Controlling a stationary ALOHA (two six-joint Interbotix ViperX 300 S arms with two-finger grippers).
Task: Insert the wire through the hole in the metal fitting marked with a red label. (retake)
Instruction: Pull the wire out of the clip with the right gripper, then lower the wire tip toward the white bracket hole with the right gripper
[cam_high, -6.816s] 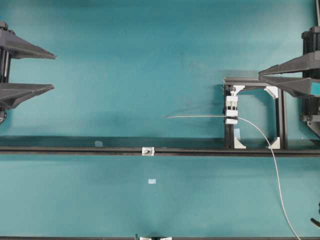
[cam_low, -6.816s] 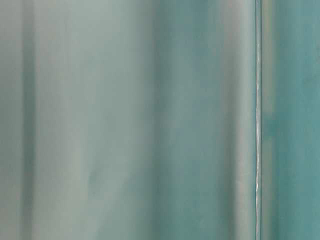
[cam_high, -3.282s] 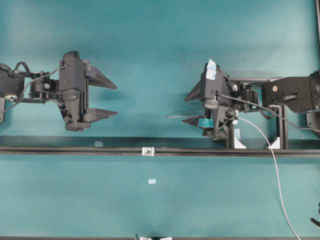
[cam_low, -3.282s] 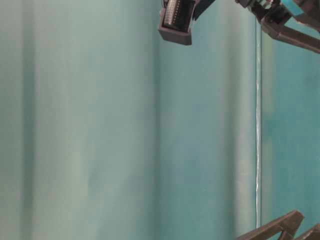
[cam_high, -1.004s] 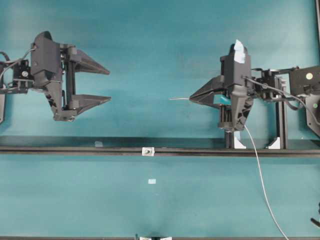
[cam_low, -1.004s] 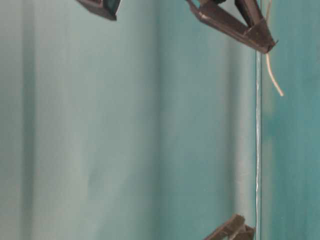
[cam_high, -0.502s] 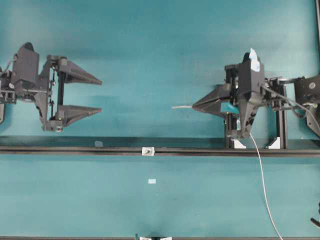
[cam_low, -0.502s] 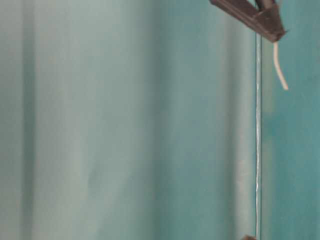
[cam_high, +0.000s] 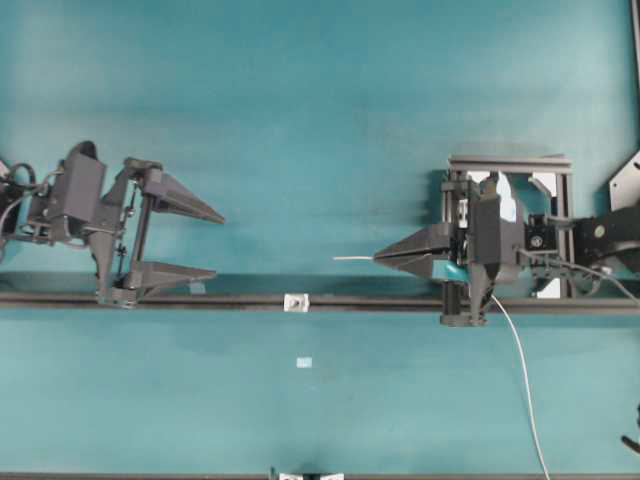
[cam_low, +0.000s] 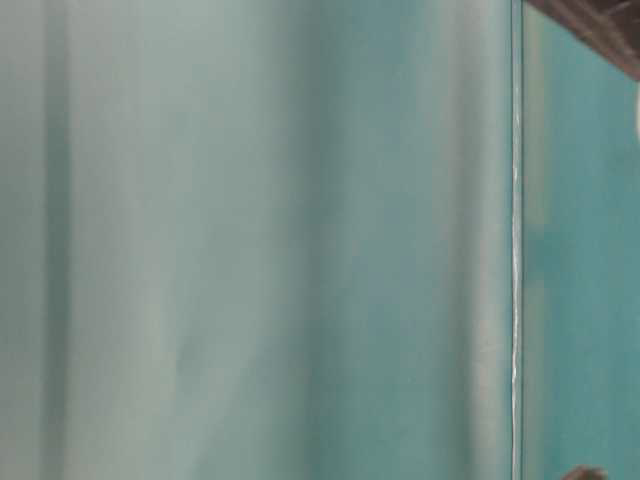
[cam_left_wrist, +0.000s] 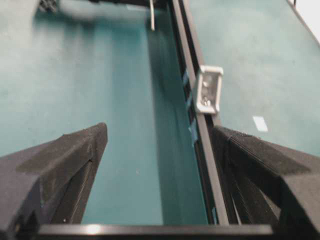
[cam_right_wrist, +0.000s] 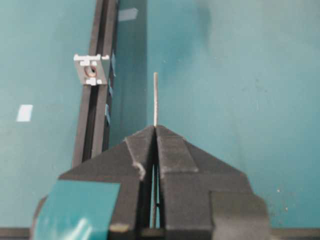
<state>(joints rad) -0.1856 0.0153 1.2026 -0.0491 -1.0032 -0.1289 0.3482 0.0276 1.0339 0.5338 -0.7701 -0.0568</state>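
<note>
Between the pinched fingers of my right claw (cam_high: 378, 259) sits the wire (cam_right_wrist: 155, 99), clamped tight with its straight stiff tip poking out ahead of the fingertips and its long tail trailing off behind the claw across the teal worktop (cam_high: 320, 100). From the right wrist view, the metal fitting (cam_right_wrist: 91, 69) lies ahead of that claw and off to its left, mounted on the black rail (cam_right_wrist: 95, 100), with the hole (cam_right_wrist: 90, 71) showing as a small dark spot in its face; the wire tip stands clear of it, not touching. Overhead, the fitting (cam_high: 295, 301) lies between my two claws, about midway. My left claw (cam_high: 218, 245) stands wide open and holds nothing, one finger over the rail, and in its wrist view the fitting (cam_left_wrist: 208, 90) sits ahead, just off toward the right-hand finger. The table-level view shows mostly blur.
</note>
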